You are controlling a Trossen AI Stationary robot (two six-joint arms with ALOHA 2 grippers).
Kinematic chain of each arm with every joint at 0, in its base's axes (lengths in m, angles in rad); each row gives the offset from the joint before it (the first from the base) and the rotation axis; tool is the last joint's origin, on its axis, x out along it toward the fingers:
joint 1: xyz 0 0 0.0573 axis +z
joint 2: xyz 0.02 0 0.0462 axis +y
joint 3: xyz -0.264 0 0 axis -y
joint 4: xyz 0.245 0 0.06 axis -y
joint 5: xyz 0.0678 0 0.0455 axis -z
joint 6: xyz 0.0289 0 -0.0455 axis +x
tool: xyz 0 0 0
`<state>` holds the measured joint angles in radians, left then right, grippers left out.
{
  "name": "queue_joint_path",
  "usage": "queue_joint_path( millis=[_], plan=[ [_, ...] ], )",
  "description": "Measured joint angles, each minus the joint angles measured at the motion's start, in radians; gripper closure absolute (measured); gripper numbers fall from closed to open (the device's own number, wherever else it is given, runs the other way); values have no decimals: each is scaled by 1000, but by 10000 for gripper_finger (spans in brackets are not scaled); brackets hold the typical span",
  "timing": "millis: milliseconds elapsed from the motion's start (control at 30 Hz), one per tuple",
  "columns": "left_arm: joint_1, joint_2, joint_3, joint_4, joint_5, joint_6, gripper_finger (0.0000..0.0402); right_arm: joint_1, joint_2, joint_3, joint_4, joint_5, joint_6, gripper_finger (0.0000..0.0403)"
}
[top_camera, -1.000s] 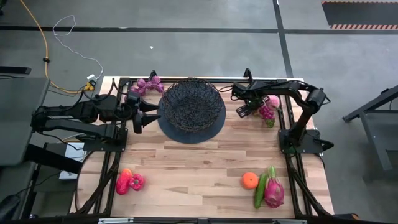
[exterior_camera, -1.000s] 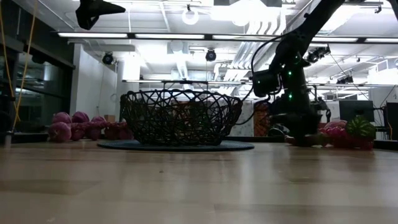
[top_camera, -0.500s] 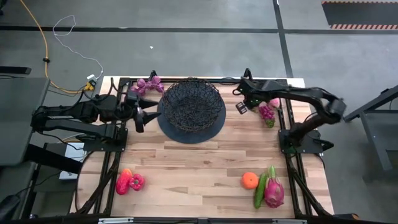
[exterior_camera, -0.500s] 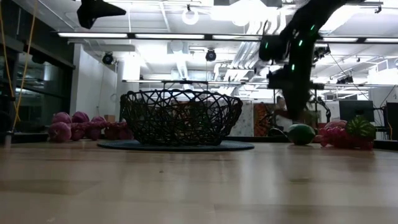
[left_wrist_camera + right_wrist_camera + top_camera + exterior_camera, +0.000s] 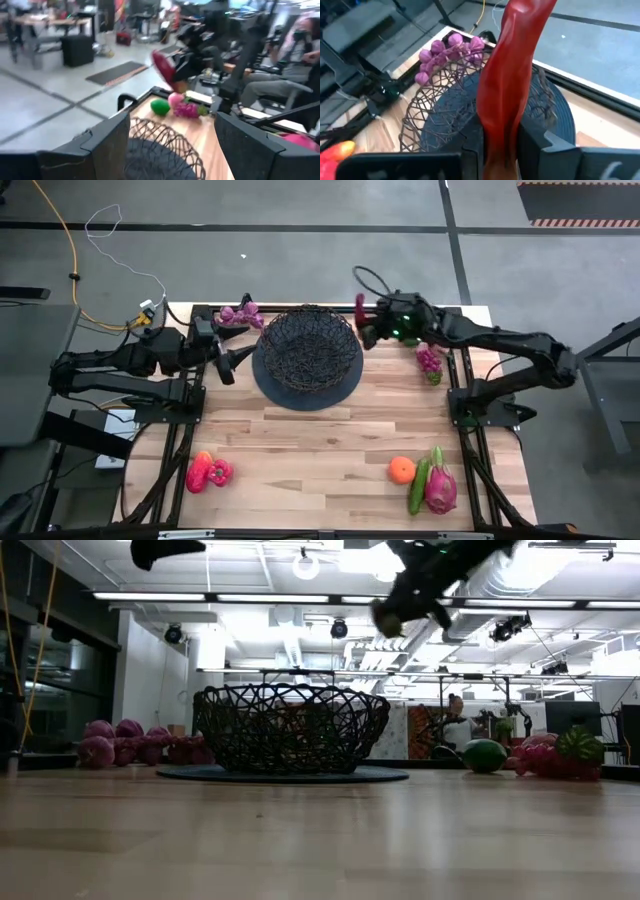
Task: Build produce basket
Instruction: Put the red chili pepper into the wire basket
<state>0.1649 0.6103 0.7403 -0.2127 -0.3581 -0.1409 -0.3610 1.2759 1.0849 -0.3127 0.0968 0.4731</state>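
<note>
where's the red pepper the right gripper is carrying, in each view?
High view: red pepper sits at the right gripper, just off the basket rim's right side.
Low view: gripper high above the basket's right edge; pepper itself not discernible.
Left wrist view: dark red shape beyond the basket.
Right wrist view: upright, centre frame, basket behind.
Shared landmark: the basket.

The high view looks straight down on the whole light wooden slatted table (image 5: 330,440). The low view sits at tabletop level, facing across it into the room. Each wrist view looks forward from close range over its own arm's fingers. All four views share the round black woven wire basket (image 5: 307,352) (image 5: 290,728) (image 5: 165,150) (image 5: 465,112).
</note>
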Motion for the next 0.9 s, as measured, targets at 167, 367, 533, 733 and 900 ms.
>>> queue_joint_path(
  millis=[167,367,533,733,900],
  plan=[
    [89,-27,-1,3,152,25,121,34,218,253,-146,7,-108,345],
    [193,-49,-76,99,419,-41,121,44,490,504,-259,5,-220,345],
    [216,-49,-131,180,497,-122,121,42,695,649,-415,4,-254,345],
    [214,-49,-131,188,499,-136,122,40,884,759,-530,28,-278,344],
    [214,-49,-131,188,499,-113,122,40,969,813,-555,54,-322,313]
  ],
)
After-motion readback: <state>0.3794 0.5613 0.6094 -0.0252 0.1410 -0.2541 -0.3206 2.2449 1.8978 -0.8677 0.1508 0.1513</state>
